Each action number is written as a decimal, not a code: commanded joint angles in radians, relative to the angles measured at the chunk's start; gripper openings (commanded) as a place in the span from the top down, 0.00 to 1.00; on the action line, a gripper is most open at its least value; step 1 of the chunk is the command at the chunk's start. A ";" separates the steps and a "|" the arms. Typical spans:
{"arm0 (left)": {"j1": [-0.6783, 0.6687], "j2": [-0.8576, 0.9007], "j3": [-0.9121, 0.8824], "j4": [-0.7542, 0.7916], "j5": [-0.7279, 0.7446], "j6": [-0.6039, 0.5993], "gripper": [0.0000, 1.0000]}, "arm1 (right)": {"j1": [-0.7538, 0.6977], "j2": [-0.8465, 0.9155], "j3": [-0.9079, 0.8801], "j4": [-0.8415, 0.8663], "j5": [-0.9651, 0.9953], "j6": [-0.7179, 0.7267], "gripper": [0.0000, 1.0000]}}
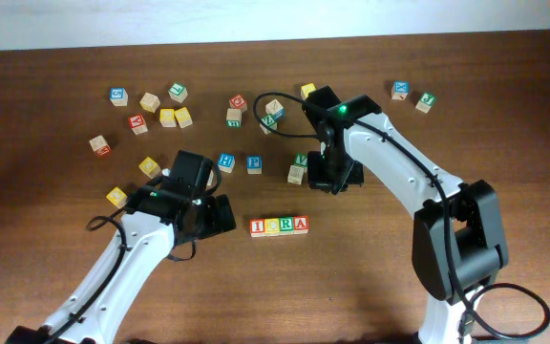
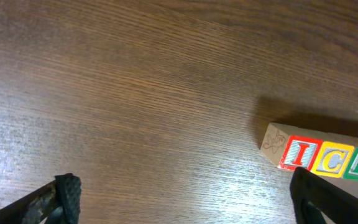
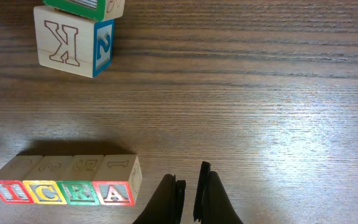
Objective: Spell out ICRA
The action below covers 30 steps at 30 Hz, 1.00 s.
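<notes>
Row of four pale wooden letter cubes (image 1: 279, 225), touching, reads ICRA near the middle of the brown wooden table (image 1: 370, 287).
Spelling looks complete. The left gripper (image 2: 185, 199), just left of the row, is wide open and empty; the right gripper (image 3: 190, 196), just beyond its right end, is nearly closed and empty.

The brown wooden table (image 1: 370, 277) carries a row of four blocks (image 1: 279, 225), touching side by side and reading I, C, R, A, just toward 6 o'clock from its centre. The others lie scattered apart: a cluster of loose blocks (image 1: 165, 113) at 10 o'clock, two blue blocks (image 1: 226, 161) near the centre, a far pair (image 1: 401, 90) at 1 o'clock, a yellow block (image 1: 116, 197) at 9 o'clock
</notes>
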 commanded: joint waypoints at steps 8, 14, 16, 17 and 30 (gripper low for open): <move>0.006 0.053 0.008 -0.014 0.038 0.121 0.00 | 0.000 0.001 -0.018 -0.011 0.033 -0.010 0.96; 0.006 0.153 0.029 0.017 0.037 0.153 0.07 | -0.073 0.001 -0.018 -0.098 0.094 -0.024 0.96; 0.006 0.174 0.029 0.068 0.037 0.142 0.14 | -0.105 0.001 -0.031 -0.134 0.076 -0.062 0.96; 0.006 0.194 0.029 0.082 0.044 0.122 0.20 | -0.106 0.001 -0.045 -0.139 0.044 -0.110 0.96; 0.001 0.332 0.029 0.199 0.195 0.088 1.00 | -0.066 0.001 -0.266 0.094 -0.199 -0.138 0.96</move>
